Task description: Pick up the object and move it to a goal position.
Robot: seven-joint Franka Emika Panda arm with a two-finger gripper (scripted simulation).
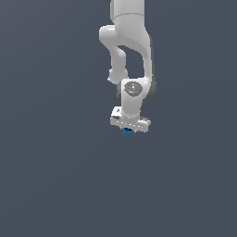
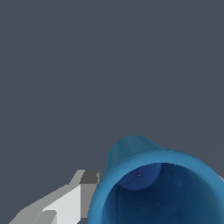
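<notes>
Blue cup (image 2: 157, 188) seemingly between the jaws; hollow interior only in the wrist view.

You see a glossy white arm (image 1: 129, 41) of rounded, bulbous links with dark grey seams at the joints. Its wrist bears a grey round disc with a small red mark. The gripper (image 1: 128, 129) is a flat white bar; its finger (image 2: 65, 203) is blocky, white with a dark grey pad.

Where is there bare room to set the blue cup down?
Bare grey floor lies all around: to the exterior view's left, right and below the gripper. The only crowded spot is right at the blue cup, under the gripper and white arm.
</notes>
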